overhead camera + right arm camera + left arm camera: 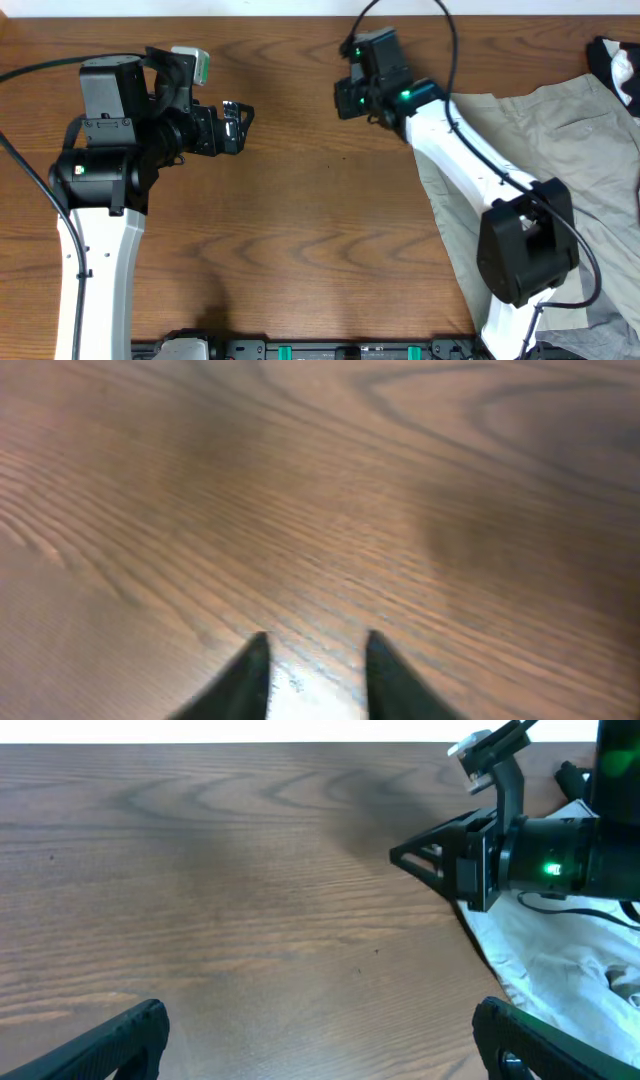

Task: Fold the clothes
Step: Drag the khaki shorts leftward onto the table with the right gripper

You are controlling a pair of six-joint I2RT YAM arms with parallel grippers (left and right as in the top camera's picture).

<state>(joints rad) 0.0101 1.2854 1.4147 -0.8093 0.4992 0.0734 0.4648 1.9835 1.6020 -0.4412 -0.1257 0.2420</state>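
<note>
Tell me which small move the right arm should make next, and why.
Probably it should swing the right gripper sideways to the nearest edge of the shorts. Its jaws stand slightly apart with nothing between them, over bare table. The shorts lie spread and rumpled on the table's right side, partly under that arm, with no fold made yet.

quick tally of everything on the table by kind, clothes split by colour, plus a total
robot arms: 2
pale khaki shorts: 1
black-and-white garment: 1
darker grey cloth, cut off at the lower right edge: 1
total: 5
</note>
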